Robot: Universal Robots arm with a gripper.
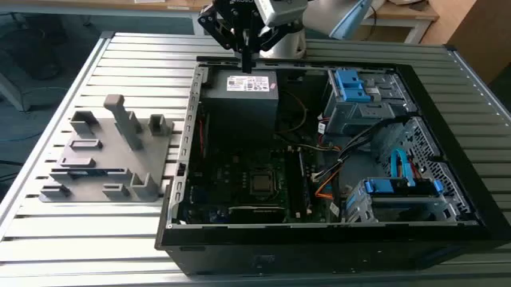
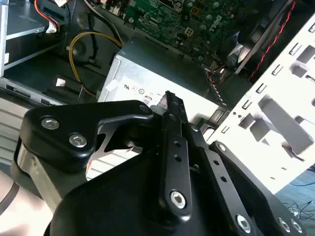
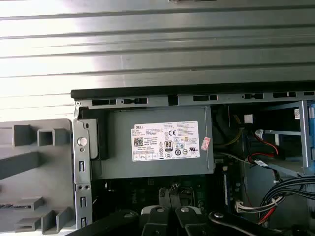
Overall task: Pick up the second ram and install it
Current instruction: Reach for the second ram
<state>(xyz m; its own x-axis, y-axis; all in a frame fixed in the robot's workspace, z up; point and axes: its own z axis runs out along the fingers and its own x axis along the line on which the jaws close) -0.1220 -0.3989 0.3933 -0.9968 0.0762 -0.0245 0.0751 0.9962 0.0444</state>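
A power supply [image 3: 157, 142] sits in the case [image 3: 147, 92] on the counter [image 3: 157, 44]. By its upright label, a fixture [image 3: 34, 162] lies at nine o'clock, the pincer [image 3: 170, 201] at six.

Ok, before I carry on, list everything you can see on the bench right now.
slatted metal table: 1, silver, under everything
open computer case: 1, black, on the table
boxy power supply: 1, grey with a white label, inside the case
flat circuit board: 1, dark green, on the case floor
plastic drive brackets: 2, blue, inside the case at the exterior view's right
moulded plastic fixture: 1, grey, at the exterior view's left of the case
thin memory stick: 1, dark blue-green, apparently in a fixture slot
tool: 1, black, shut, above the power supply
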